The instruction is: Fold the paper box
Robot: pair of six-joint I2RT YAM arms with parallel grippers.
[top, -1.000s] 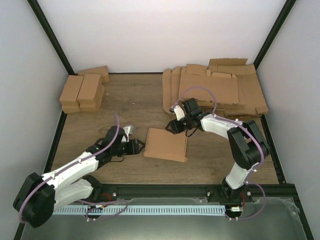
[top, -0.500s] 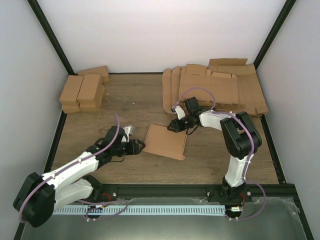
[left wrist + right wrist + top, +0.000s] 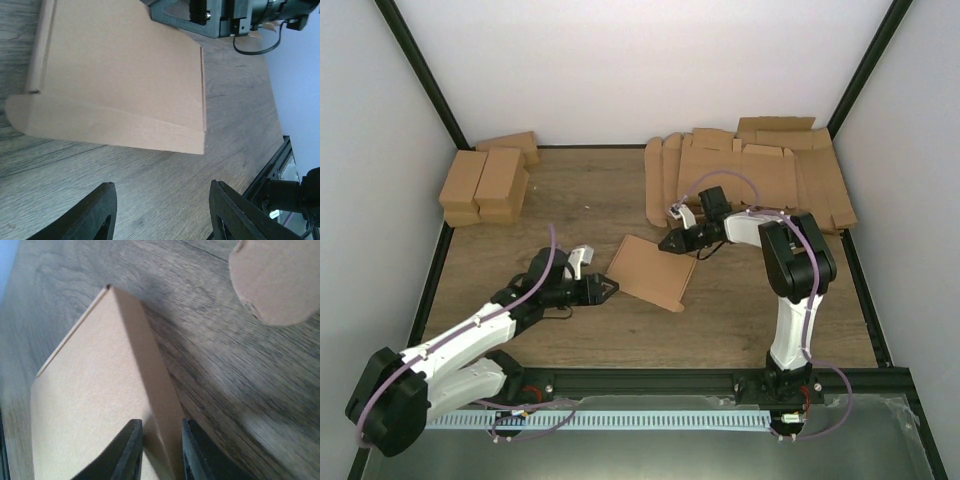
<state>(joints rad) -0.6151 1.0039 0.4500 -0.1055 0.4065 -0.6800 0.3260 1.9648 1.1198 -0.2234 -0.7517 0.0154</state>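
The paper box (image 3: 655, 270) is a flat brown cardboard piece lying skewed at the middle of the wooden table. In the left wrist view the paper box (image 3: 125, 75) shows a folded flap along its near edge. My right gripper (image 3: 670, 243) is at the box's far corner. In the right wrist view its fingers (image 3: 161, 426) straddle a raised folded edge of the paper box (image 3: 95, 405) and press on both sides. My left gripper (image 3: 607, 290) hovers by the box's left corner, and its open jaws (image 3: 162, 186) hold only bare table.
A heap of flat cardboard blanks (image 3: 750, 180) lies at the back right, one rounded flap (image 3: 277, 280) close to the right wrist. Finished brown boxes (image 3: 485, 180) stand at the back left. A black frame rail (image 3: 650, 378) runs along the near edge.
The right gripper has narrowed onto the box's far edge. The box has shifted toward the back and turned, its left corner swinging toward the left gripper. The left gripper has edged right.
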